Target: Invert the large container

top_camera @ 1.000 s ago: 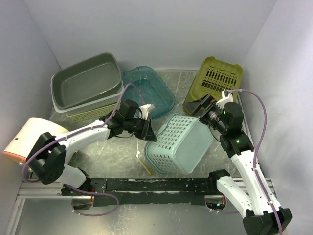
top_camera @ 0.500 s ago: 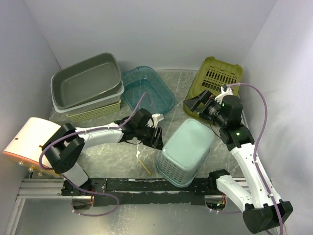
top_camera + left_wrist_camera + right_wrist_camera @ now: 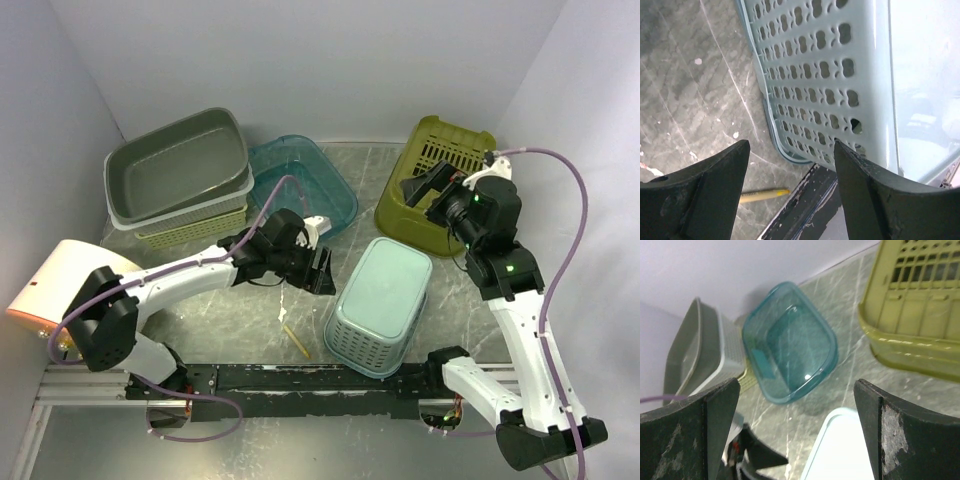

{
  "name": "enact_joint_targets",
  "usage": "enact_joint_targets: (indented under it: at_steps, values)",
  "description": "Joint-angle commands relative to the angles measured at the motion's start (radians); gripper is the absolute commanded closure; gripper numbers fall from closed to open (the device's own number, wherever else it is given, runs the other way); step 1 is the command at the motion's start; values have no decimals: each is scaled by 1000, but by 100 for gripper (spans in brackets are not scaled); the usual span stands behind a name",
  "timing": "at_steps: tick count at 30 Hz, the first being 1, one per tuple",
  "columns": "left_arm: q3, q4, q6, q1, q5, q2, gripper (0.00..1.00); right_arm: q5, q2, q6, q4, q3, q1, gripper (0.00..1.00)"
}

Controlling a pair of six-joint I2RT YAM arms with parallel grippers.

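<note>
The light blue basket (image 3: 380, 305) lies base up on the table (image 3: 220, 310), rim down, so its inside is hidden. Its near end reaches the black rail (image 3: 250, 378) at the table's front edge. The left wrist view cuts it off, showing only a perforated side wall (image 3: 815, 85) and part of the smooth base.

The left gripper (image 3: 318, 270) sits low just beside the basket's left wall with its fingers (image 3: 705, 190) spread wide and nothing between them (whether the far fingertip brushes the wall is hard to tell). A yellow pencil (image 3: 296, 340) lies on the table near the rail, half hidden behind a finger in the wrist view.

The right gripper (image 3: 425, 188) hangs above the table, fingers (image 3: 885, 430) well apart and holding nothing. It covers part of the olive basket (image 3: 445, 160), whose slotted base faces up.

At the back left, a grey tub (image 3: 180, 160) sits nested in a pale slatted basket (image 3: 190, 228). Just beside it stands a see-through teal tub (image 3: 305, 180), open side up.
</note>
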Motion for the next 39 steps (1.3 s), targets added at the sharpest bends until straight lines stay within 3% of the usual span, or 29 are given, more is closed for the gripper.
enact_joint_targets:
  at_steps: [1,6,15,20,27,33,39]
  values:
    - [-8,-131,44,-32,17,-25,22,191,-13,-77,-99,54,-2,1]
    - [48,-64,44,-82,47,52,22,224,-30,-92,-98,57,-3,1]
    - [485,32,102,-173,161,438,25,229,-49,-89,-127,82,-3,1]
    - [615,6,115,-179,119,502,25,255,-69,-98,-160,93,-2,1]
    - [552,-91,135,-121,-19,405,24,235,-58,-101,-139,61,-2,1]
    - [407,-126,128,-88,-155,213,21,198,-23,-124,-120,63,-3,1]
    - [264,-143,94,-148,-118,129,26,196,-5,-133,-87,53,-3,1]
